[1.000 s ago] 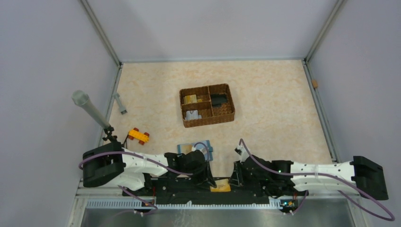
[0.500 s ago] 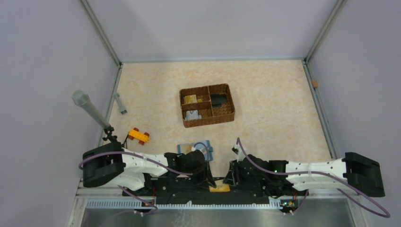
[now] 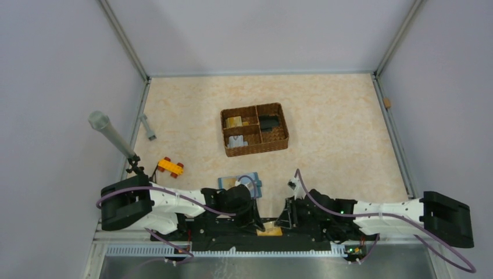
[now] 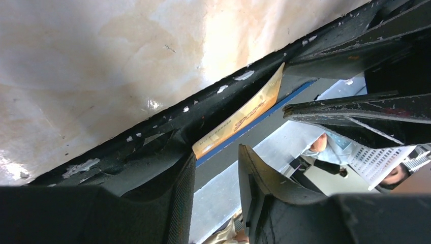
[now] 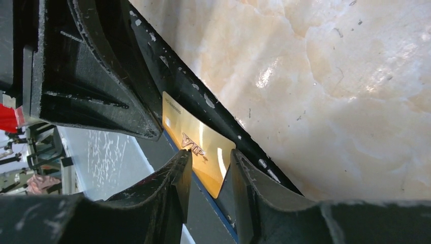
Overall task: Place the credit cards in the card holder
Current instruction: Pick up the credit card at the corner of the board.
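A gold credit card (image 3: pixel 270 231) lies on the black rail at the table's near edge, between the two arm bases. My left gripper (image 3: pixel 256 223) is open just left of it. In the left wrist view the card (image 4: pixel 239 119) lies beyond the empty gripper (image 4: pixel 216 155). My right gripper (image 3: pixel 285 222) is open on the card's right. In the right wrist view the fingers (image 5: pixel 180 173) straddle a corner of the card (image 5: pixel 195 140) with gaps on both sides. The teal card holder (image 3: pixel 224 182) lies behind my left wrist, partly hidden. More cards, gold (image 3: pixel 234 121) and white-grey (image 3: pixel 236 141), sit in the basket.
The brown wicker basket (image 3: pixel 285 131) stands mid-table with a dark item (image 3: pixel 268 122) in one compartment. A yellow-and-red toy block (image 3: pixel 170 167) lies at the left. A grey tube (image 3: pixel 110 133) and a small grey piece (image 3: pixel 147 127) are by the left wall.
My right arm has slid left and in toward the gold card, so its fingers now sit round the card's corner. The left arm and the card holder have not moved.
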You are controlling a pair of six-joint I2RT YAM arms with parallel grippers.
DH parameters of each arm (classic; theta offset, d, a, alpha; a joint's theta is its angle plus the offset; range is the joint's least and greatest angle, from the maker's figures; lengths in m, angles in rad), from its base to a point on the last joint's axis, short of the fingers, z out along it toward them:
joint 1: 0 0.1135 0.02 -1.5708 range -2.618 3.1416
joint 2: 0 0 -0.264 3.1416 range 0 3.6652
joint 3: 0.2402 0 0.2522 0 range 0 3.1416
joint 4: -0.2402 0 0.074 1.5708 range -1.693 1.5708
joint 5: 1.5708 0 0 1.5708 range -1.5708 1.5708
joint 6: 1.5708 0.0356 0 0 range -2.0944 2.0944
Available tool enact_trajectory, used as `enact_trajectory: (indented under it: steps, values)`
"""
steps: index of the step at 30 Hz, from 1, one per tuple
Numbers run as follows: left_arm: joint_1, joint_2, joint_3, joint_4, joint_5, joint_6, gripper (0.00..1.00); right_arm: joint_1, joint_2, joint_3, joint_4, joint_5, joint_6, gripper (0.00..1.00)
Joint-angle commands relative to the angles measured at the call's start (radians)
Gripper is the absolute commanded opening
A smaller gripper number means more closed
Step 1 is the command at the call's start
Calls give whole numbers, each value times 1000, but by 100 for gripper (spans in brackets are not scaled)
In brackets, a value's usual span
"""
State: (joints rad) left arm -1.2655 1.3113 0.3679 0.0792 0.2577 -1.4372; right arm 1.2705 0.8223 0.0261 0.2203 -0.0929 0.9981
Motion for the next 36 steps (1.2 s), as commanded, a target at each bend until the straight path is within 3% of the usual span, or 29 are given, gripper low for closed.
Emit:
enact_trajectory:
  steps: [1, 8, 12, 20, 26, 36]
  values:
    - [3, 41, -34, -9, -125, 76, 41, 6, 150, -42, 149, -130, 13, 36]
    - [6, 38, -47, 52, -126, 113, 40, 6, 439, 6, 386, -226, -7, 32]
    - [13, 29, -60, 46, -130, 101, 40, 5, 506, 35, 414, -260, -26, 32]
    - [25, 48, -53, 4, -136, 98, 32, 6, 456, 44, 385, -268, -83, 49]
    - [30, 48, -41, 11, -136, 143, 27, 11, 446, 76, 314, -240, -122, 50]
    - [31, -22, -38, 6, -175, 205, 19, 66, 341, 171, 31, -36, -186, 50]
